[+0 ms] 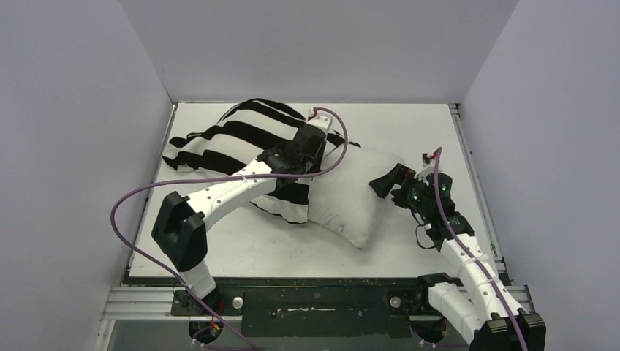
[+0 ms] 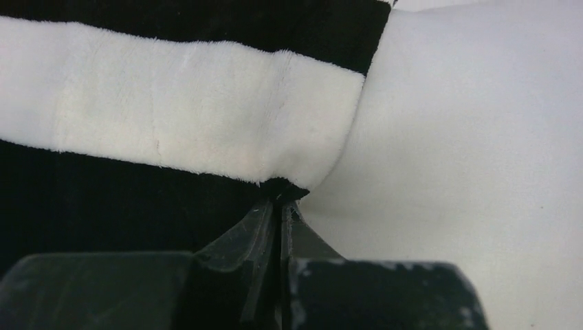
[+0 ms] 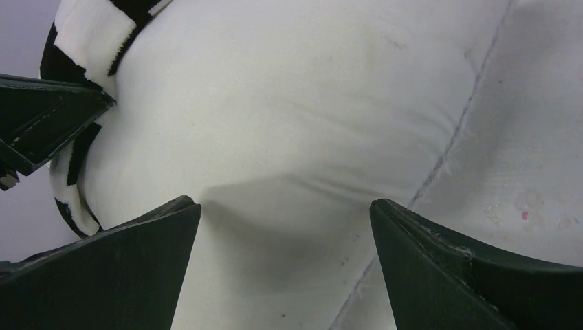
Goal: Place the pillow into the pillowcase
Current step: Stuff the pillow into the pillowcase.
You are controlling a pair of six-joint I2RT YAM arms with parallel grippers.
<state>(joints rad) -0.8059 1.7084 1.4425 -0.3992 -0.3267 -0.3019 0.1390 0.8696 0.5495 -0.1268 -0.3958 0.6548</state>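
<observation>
The off-white pillow point(image 1: 358, 194) lies mid-table, its left part inside the black-and-white striped pillowcase point(image 1: 234, 135). My left gripper point(image 1: 322, 146) is at the pillowcase's open edge. In the left wrist view its tips point(image 2: 282, 199) are pinched shut on the black hem of the pillowcase point(image 2: 172, 117), right beside the bare pillow point(image 2: 467, 137). At the pillow's right end my right gripper point(image 1: 402, 172) stands wide open. In the right wrist view its fingers point(image 3: 285, 206) straddle the pillow point(image 3: 289, 103) with nothing gripped, and a bit of pillowcase point(image 3: 82, 34) shows at the far left.
The white table point(image 1: 409, 124) is enclosed by grey walls on three sides. The left arm's purple cable point(image 1: 131, 197) loops over the table's left part. A dark angular part point(image 3: 48, 124) juts in at the left of the right wrist view.
</observation>
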